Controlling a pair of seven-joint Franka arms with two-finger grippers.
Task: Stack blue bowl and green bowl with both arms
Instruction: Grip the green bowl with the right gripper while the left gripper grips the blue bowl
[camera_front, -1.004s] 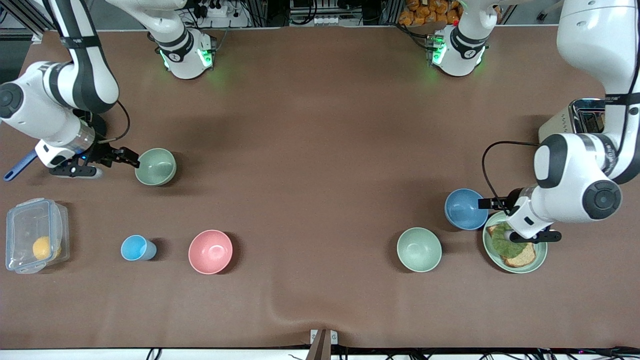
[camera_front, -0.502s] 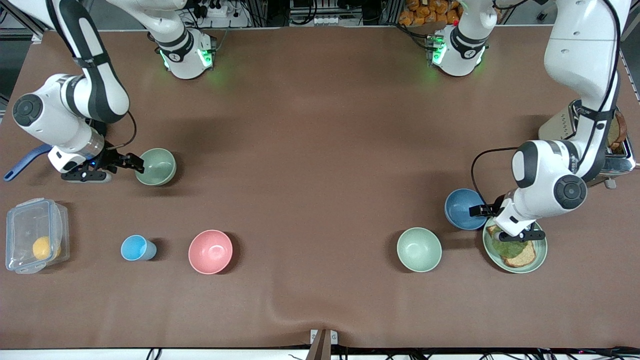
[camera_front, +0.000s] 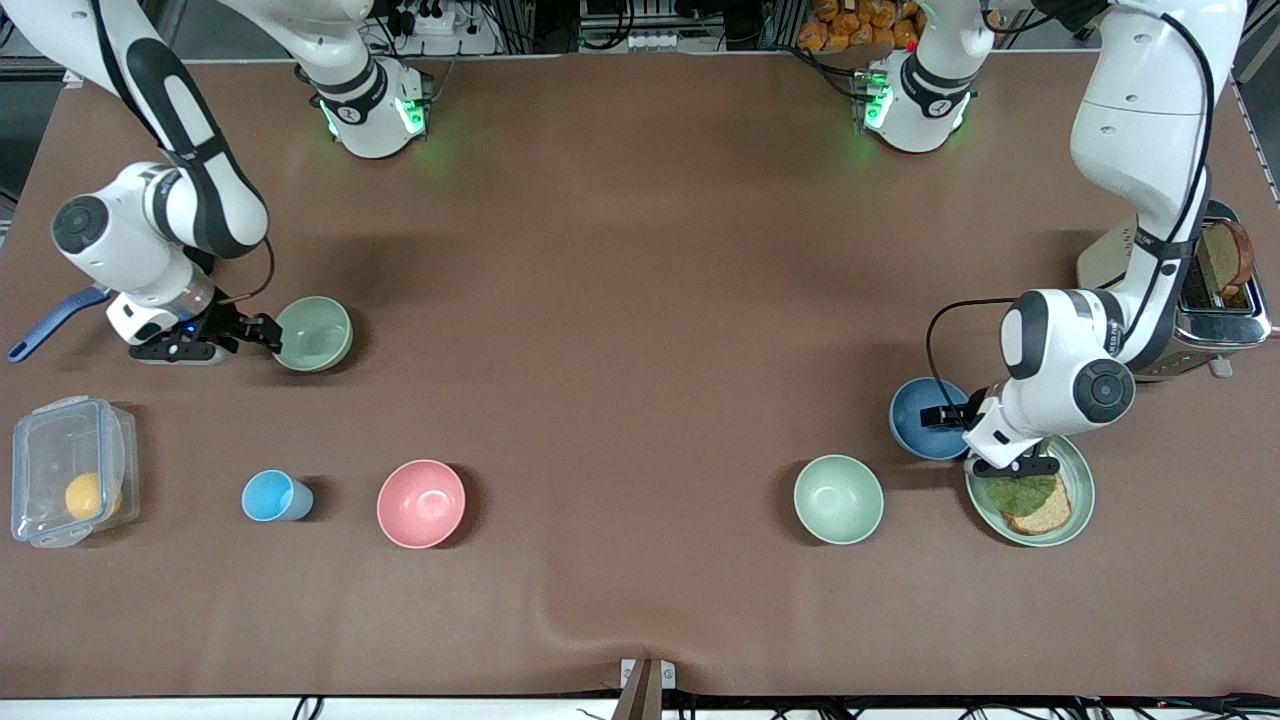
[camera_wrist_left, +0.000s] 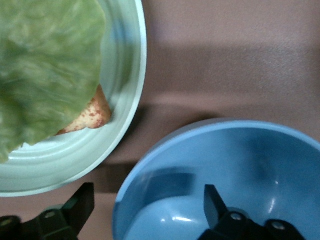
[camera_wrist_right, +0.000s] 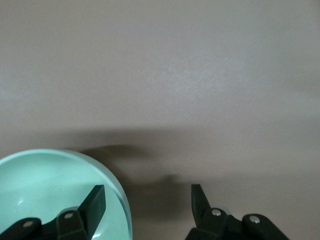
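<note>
Front view: the green bowl (camera_front: 313, 334) sits on the brown surface (camera_front: 620, 300) toward the right arm's end, farther from the camera than the pink bowl (camera_front: 421, 503) and the light-blue cup (camera_front: 274, 496). The right pincer (camera_front: 268, 330) is at its rim. The blue bowl (camera_front: 924, 419) sits toward the left arm's end, just beside the green plate (camera_front: 1078, 490) of toast and lettuce, with a paler mint bowl (camera_front: 838, 499) nearer the camera. The left pincer (camera_front: 948, 417) is at the blue bowl's rim.

Left wrist view: the left pincer (camera_wrist_left: 150, 205) is spread — one finger (camera_wrist_left: 212, 200) inside the blue bowl (camera_wrist_left: 240, 170), the other (camera_wrist_left: 80, 205) outside over the surface, the wall between them.

Right wrist view: the right pincer (camera_wrist_right: 147, 200) is likewise released — one finger (camera_wrist_right: 92, 202) over the green bowl (camera_wrist_right: 45, 185), the other (camera_wrist_right: 199, 200) outside it.
</note>
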